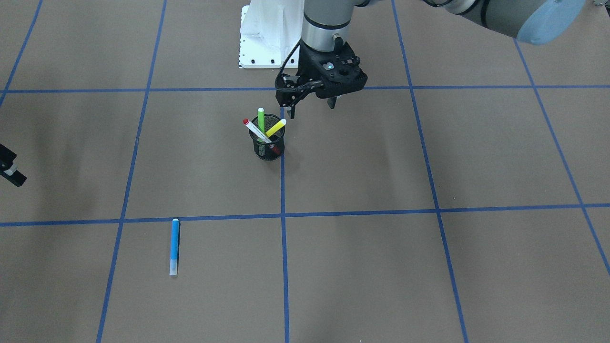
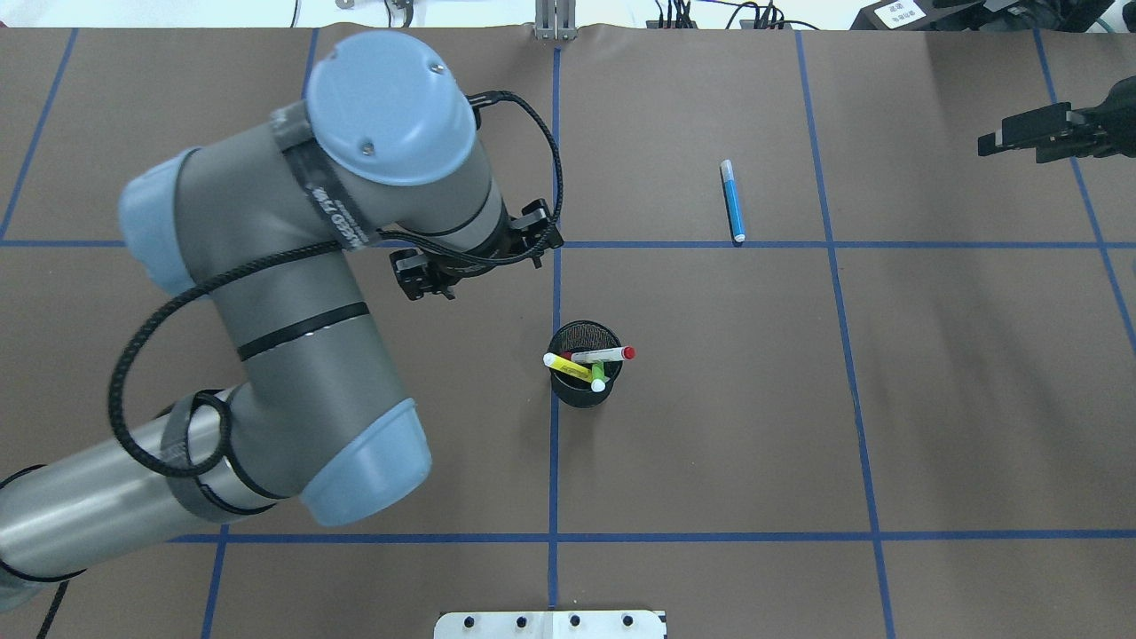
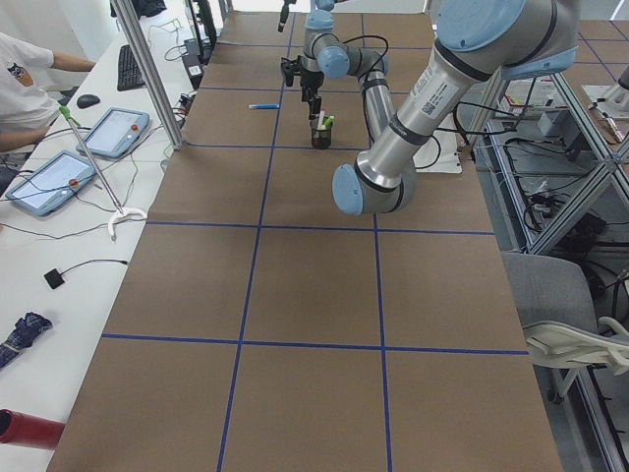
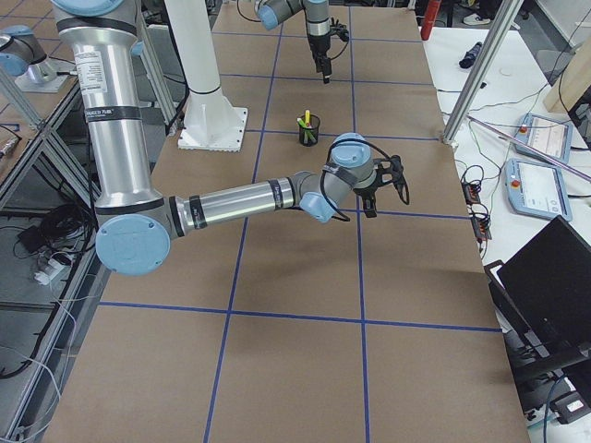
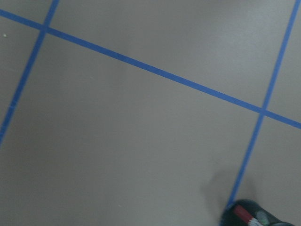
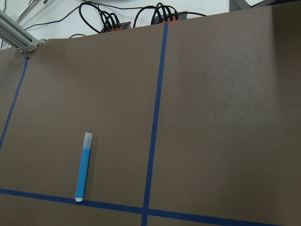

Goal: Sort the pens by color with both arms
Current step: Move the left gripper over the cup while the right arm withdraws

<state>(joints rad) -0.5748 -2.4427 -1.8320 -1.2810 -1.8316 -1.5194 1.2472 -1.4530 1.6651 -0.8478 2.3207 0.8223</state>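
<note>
The left gripper (image 1: 312,110), jaws apart and empty, hovers above and just to the robot's left of the mesh cup (image 1: 267,151), whose yellow pen (image 1: 276,127) leans toward it.

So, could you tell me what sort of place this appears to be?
Probably a robotics lab: a jointed robot arm over a tape-gridded table, an operator seated by touchscreen tablets, and aluminium framing alongside.
</note>
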